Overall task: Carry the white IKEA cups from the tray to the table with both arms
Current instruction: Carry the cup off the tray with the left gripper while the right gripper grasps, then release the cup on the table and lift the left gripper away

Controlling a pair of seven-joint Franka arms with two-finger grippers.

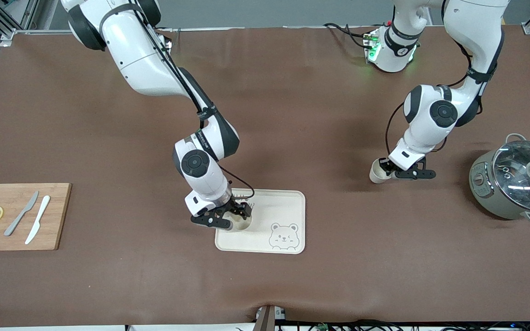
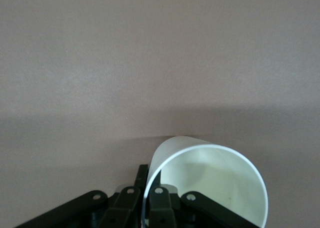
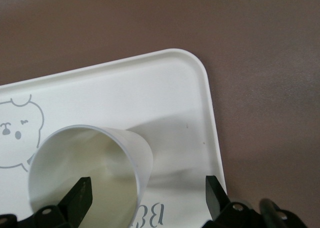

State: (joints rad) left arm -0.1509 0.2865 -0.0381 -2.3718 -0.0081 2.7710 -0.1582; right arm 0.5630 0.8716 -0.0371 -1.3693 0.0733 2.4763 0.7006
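One white cup (image 1: 243, 223) stands upright on the bear-printed tray (image 1: 288, 202), at the tray's end toward the right arm. My right gripper (image 1: 233, 216) is open astride its rim. In the right wrist view one finger (image 3: 80, 195) is inside the cup (image 3: 90, 168) and the other hangs over the bare tray (image 3: 150, 88). The second white cup (image 1: 377, 171) is low at the brown table toward the left arm's end. My left gripper (image 1: 387, 169) is shut on it. The left wrist view shows the fingers (image 2: 159, 200) pinching the wall of this cup (image 2: 215, 183). Whether it rests on the table I cannot tell.
A grey-green pot with a glass lid (image 1: 515, 181) sits at the left arm's end of the table. A wooden cutting board (image 1: 19, 216) with two knives and two lemon slices lies at the right arm's end. Brown mat (image 1: 384, 257) spreads between tray and pot.
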